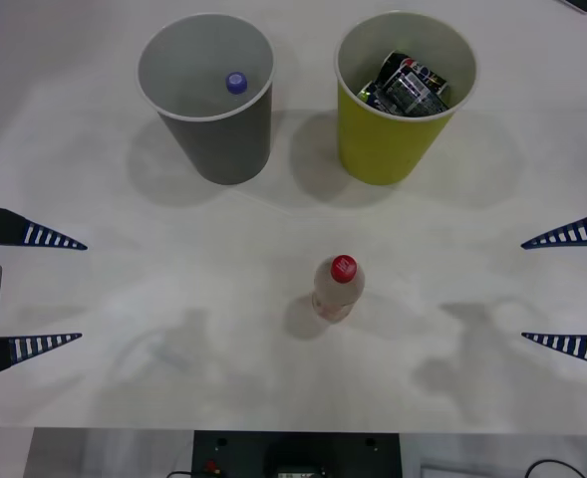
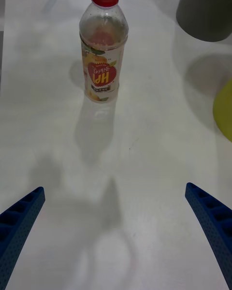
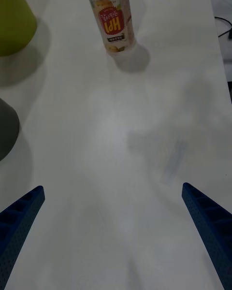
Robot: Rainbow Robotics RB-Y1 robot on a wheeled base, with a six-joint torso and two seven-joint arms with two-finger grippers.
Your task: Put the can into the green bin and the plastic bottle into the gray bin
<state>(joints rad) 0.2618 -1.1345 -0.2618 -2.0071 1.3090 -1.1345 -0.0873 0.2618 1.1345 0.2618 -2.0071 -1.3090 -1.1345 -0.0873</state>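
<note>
Now, left gripper (image 1: pixel 79 291): fingers apart, empty, counter's (image 1: pixel 124 398) left edge.
Gray bin (image 1: pixel 218 139): blue-purple-capped bottle (image 1: pixel 236 83) inside.
Plastic bottle (image 1: pixel 337 288): upright mid-counter.
Green bin (image 1: pixel 388 139): crushed can (image 1: pixel 410 85) inside.
Right gripper (image 1: pixel 524 291): fingers apart, empty.

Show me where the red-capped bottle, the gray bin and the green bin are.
plastic bottle (image 1: pixel 342 269): front view, on its red cap.
gray bin (image 1: pixel 228 144): front view, on its dark outer wall.
green bin (image 1: pixel 383 147): front view, on its outer wall.
</note>
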